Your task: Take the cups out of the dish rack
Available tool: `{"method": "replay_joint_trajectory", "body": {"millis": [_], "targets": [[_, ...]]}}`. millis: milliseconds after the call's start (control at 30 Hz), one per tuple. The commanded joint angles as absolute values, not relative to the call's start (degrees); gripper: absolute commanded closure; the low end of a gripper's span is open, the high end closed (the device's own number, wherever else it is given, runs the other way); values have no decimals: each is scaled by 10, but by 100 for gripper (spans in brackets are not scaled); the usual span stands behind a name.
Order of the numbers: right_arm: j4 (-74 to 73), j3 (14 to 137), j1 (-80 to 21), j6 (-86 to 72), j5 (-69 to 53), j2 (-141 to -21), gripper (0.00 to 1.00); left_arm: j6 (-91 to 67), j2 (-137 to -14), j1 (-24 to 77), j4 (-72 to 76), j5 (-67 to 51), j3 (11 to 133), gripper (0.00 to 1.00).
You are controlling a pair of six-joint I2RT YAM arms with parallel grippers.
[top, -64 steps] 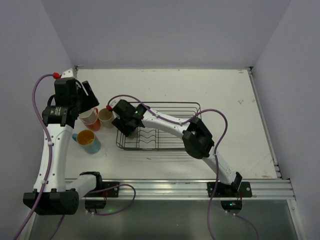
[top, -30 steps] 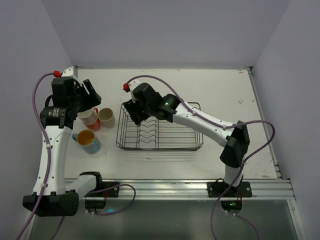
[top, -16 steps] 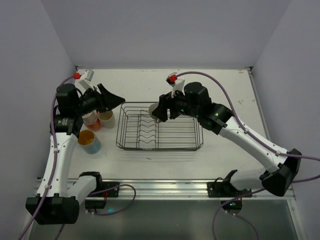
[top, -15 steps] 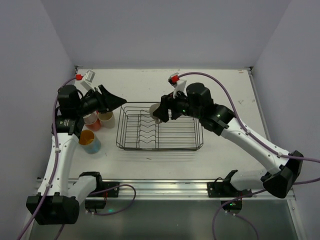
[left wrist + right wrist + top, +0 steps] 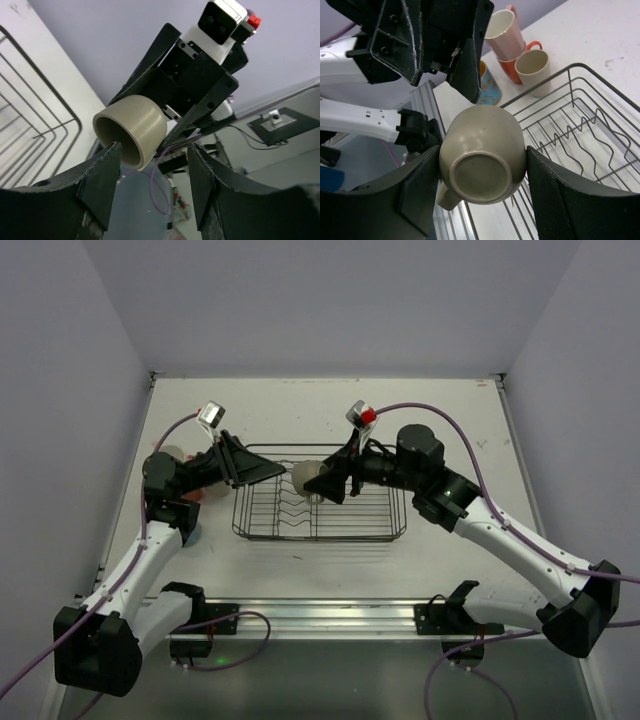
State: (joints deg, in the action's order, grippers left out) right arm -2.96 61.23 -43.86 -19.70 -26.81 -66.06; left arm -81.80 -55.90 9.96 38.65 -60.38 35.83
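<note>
My right gripper (image 5: 482, 150) is shut on a small olive-grey mug (image 5: 481, 155), held on its side with its base toward the wrist camera and its handle low on the left. In the top view the mug (image 5: 303, 480) hangs above the left part of the black wire dish rack (image 5: 340, 515). My left gripper (image 5: 274, 472) points right at it, open. In the left wrist view the mug's mouth (image 5: 131, 131) sits just beyond the left finger (image 5: 102, 180), not between the fingers. Pink (image 5: 502, 29), orange (image 5: 514, 67), beige (image 5: 534, 66) and blue (image 5: 487, 86) mugs stand left of the rack.
The rack's bare wires and wavy plate dividers (image 5: 580, 132) show below the held mug. White walls close the table on the left, back and right. A metal rail (image 5: 380, 615) runs along the near edge by both arm bases.
The right gripper has lifted the olive-grey mug out of the rack's left end and raised it. The left gripper has swung away from the standing mugs, up and right toward it.
</note>
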Motion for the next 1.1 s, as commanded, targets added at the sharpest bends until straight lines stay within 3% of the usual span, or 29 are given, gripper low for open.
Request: {"method": "replay_joint_trajectory", "body": {"millis": [0,200,1067], "targets": [[79,599,-438,-200,-322,-632,100,-939,-545,112,491,-594,332,40],[94,593,-438,-198,-334,-617,100,-911,-535,112,404,-588,332,40],[192,587,-438,-217,-404,-693,100,-987,-516,128,439,-568,316,40]]}}
